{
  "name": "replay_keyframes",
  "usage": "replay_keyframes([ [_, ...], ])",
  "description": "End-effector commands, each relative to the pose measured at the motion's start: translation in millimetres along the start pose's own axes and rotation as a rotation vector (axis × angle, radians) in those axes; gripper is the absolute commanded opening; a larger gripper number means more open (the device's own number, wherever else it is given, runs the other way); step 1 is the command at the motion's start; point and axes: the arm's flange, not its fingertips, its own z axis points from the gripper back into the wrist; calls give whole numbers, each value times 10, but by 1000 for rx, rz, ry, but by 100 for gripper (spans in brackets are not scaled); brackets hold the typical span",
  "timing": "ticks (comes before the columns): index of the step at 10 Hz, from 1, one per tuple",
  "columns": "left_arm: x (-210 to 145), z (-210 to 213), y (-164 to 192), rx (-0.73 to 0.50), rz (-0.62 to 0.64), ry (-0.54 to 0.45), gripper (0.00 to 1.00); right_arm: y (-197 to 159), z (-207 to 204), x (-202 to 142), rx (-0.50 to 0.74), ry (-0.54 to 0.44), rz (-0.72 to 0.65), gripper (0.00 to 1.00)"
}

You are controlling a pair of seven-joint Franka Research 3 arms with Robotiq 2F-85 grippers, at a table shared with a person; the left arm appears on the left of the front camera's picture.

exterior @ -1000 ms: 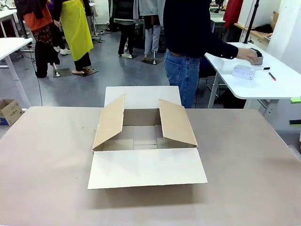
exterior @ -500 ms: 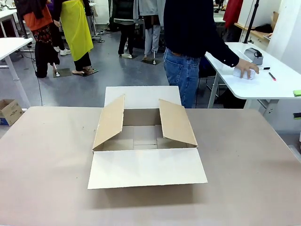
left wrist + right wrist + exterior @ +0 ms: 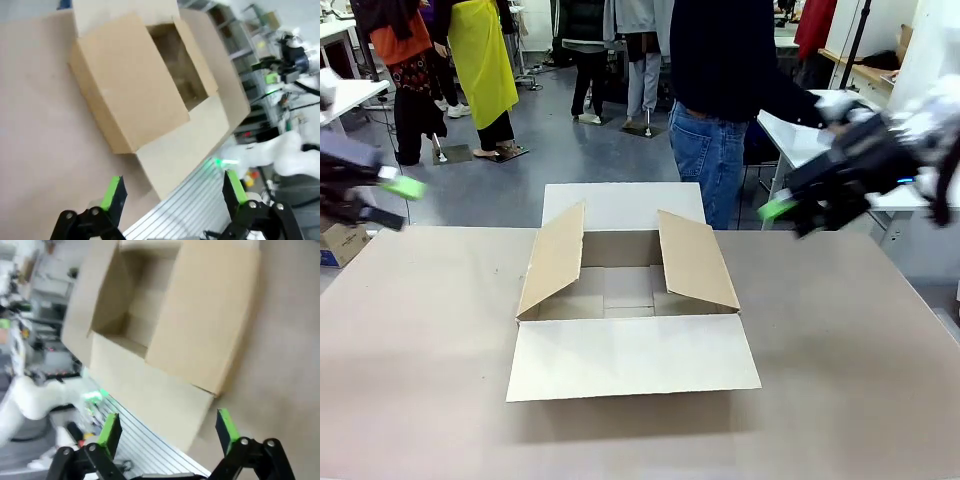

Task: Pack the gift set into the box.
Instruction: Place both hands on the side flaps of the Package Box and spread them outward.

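**Item: the box (image 3: 632, 352).** It is sitting open at the middle of the desk (image 3: 420, 350), with its floor lying bare. The gift set is not yet lying inside it.

**Left pincer (image 3: 173, 185).** It is hovering left of the box and above desk level, with its fingers spread wide and gripping nothing.

**Right pincer (image 3: 167, 421).** It is hovering right of the box, motion-blurred, with its fingers likewise spread and gripping nothing.

**Handling, as judged.** Both pincers are best kept outside the box's flaps until the set is in hand. The set is then best carried level and lowered straight through the opening.

**Obstructions.** The box's two side flaps are leaning inward and narrowing the mouth. The near and far flaps are lying flat.

**Surroundings.**
- A person (image 3: 725, 70) is standing beyond the box.
- A white side desk (image 3: 788, 135) is standing beyond the box, to its right.
- A small printed carton (image 3: 338, 240) is sitting on the floor, far left of the box.
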Motion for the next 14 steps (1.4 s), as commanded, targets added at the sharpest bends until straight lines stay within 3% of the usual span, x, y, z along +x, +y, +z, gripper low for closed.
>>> replay_keyframes([
  [1, 149, -578, -347, 153, -9, 154, 100, 112, -431, 153, -157, 0, 88, 100],
  [2, 0, 0, 0, 0, 0, 0, 100, 84, -322, 146, -147, -23, 99, 100],
  [3, 0, 0, 0, 0, 0, 0, 100, 349, -378, 15, -74, 37, 83, 100],
  [4, 0, 0, 0, 0, 0, 0, 100, 349, -378, 15, -74, 37, 83, 100],
  [5, 33, -314, -335, 63, -7, 42, 100, 407, -549, 57, -115, 36, 131, 100],
  [6, 97, -451, -465, 150, 42, 52, 100, 415, -612, 115, -125, 0, 65, 100],
  [7, 173, -567, -570, 244, 73, 55, 100, 408, -602, 137, -108, -24, 82, 100],
  [10, 292, -893, -797, 355, 60, 104, 100, 282, -416, 39, -104, -96, -1, 100],
  [12, 384, -1234, -990, 432, 70, 100, 100, 255, -427, -18, -77, -47, 34, 100],
  [14, 508, -1574, -1116, 583, 108, 67, 100, 245, -400, 101, -101, -54, 38, 100],
])
